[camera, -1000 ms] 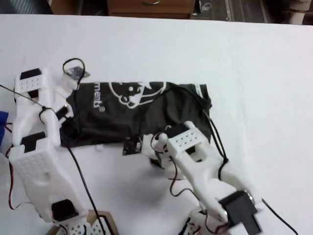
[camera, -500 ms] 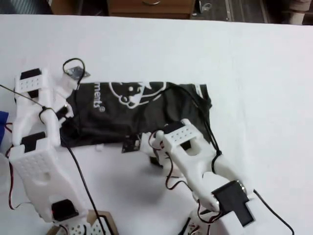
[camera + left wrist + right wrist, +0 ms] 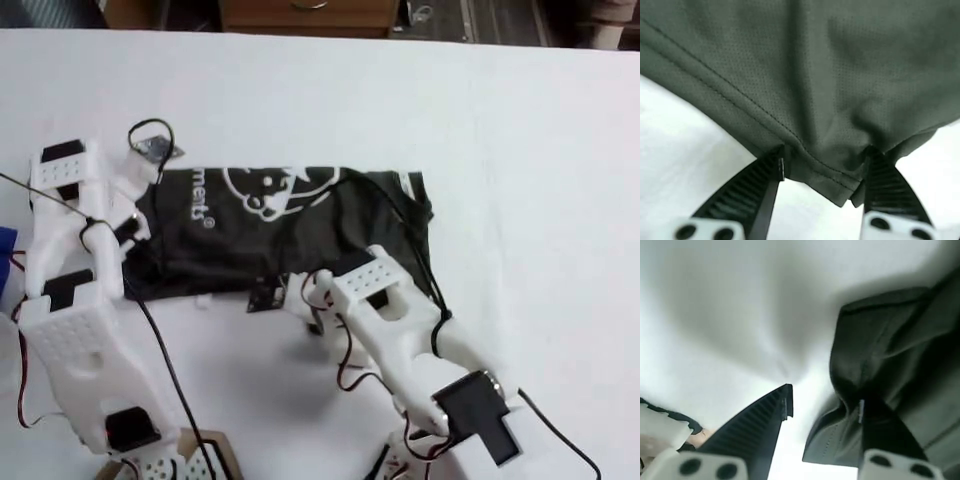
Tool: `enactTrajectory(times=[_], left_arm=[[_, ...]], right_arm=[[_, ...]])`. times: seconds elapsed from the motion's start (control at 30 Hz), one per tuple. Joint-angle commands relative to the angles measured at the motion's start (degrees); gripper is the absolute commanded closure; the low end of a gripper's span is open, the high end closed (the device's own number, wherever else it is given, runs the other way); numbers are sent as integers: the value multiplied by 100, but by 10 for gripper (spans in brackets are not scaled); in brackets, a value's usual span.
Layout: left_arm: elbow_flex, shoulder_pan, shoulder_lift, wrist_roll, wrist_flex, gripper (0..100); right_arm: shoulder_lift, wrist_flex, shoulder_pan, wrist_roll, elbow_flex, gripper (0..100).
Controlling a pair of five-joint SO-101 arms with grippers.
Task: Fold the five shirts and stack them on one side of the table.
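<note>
Black ribbed fingers, right gripper [image 3: 822, 407]: spread wide at the near edge of the shirt [image 3: 890, 350]. One finger rests against the doubled cloth, the other hangs over bare desk [image 3: 715, 315]. Nothing is pinched.
Left gripper [image 3: 822, 165]: its fingers are parted too and straddle the stitched hem at the shirt's left end. The cloth lies loose between them, unclamped.
Shirt: dark green with the white print facing up. It lies as a long band across the middle of the desk, the left gripper at its left end and the right gripper at its near edge toward the right.
Step in hand: this looks like taking hold for another fold. The garment appears narrowed lengthwise but not yet brought down to a compact packet.
Next move: both sets of fingers likely need to drop onto the hem and close on it, catching every layer. The held end would then be carried over the band, both arms moving together so the cloth does not skew.
Risk: the right finger sits at a loose corner. A shallow bite may lift the top layer alone.
</note>
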Motion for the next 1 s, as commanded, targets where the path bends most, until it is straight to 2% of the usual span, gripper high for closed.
enactTrajectory(times=[0.0,0.2,0.53,0.6,0.77,0.97], left_arm=[[-207,-35,-35,9,-26,738],[-207,-35,-35,9,-26,738],[-207,-35,-35,0,-9,738],[-207,-35,-35,0,-9,738],[-207,-35,-35,0,0,738],[-207,-35,-35,0,-9,738]], right_arm=[[136,-48,84,-18,-114,779],[110,435,435,9,-782,774],[479,189,585,18,-1020,777],[716,84,585,18,-1029,810],[1068,-119,585,-9,-1134,987],[1068,435,585,18,-1732,979]])
